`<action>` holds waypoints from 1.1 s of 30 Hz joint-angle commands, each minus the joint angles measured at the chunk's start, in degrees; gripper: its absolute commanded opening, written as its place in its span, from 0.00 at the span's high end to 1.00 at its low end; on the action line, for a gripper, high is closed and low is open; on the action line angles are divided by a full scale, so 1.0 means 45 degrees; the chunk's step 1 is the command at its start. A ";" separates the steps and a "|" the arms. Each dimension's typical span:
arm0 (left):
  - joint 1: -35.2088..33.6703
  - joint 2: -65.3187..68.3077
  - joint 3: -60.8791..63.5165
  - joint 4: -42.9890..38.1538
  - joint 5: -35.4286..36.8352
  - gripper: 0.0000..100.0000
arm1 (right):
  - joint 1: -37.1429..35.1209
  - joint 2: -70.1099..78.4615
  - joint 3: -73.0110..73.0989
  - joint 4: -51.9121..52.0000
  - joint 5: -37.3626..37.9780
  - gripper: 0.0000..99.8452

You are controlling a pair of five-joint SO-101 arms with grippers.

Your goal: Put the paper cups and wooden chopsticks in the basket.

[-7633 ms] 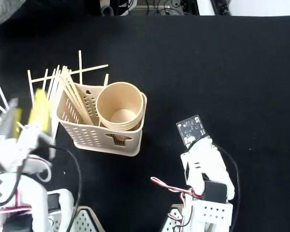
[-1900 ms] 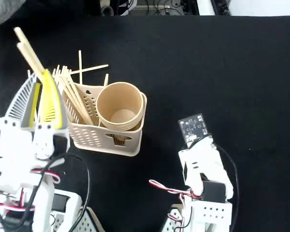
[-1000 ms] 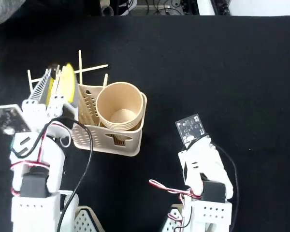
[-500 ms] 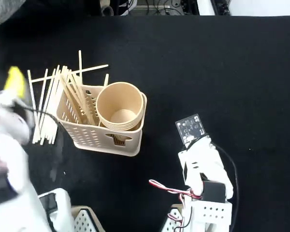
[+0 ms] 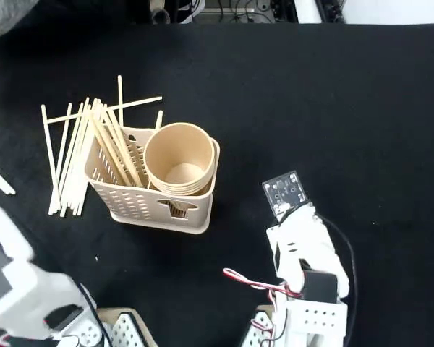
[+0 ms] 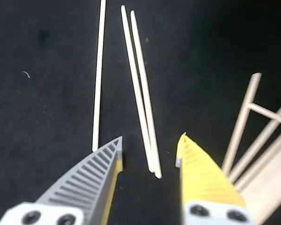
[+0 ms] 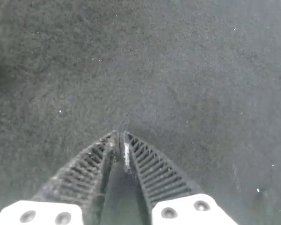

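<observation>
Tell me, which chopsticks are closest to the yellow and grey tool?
The pair lying side by side, with their ends inside the open left tool. The single chopstick lies outside its grey finger.

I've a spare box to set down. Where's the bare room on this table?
The table is bare right of the basket and beyond the right arm, up to the far edge. It is crowded left of the basket, where loose chopsticks lie.

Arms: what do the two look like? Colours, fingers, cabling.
Left arm and right arm: white plastic. Left gripper: ribbed tapered fingers, one grey, one yellow, on white screwed bases. Right gripper: both fingers black, ribbed. Right arm carries red-and-white wires and a black square board.
</observation>
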 commanded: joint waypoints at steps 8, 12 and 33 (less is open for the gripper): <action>-0.0674 0.8322 -0.7922 -0.0762 0.1016 0.81 | -0.0156 -0.0869 -0.0029 0.0098 0.0117 0.99; -0.0440 1.1350 -1.1536 -0.0137 0.1797 0.81 | -0.0156 -0.0869 -0.0029 0.0098 0.0117 0.99; 0.0010 1.7758 -1.9839 0.2442 0.3360 0.97 | -0.0156 -0.0869 -0.0029 0.0098 0.0117 0.99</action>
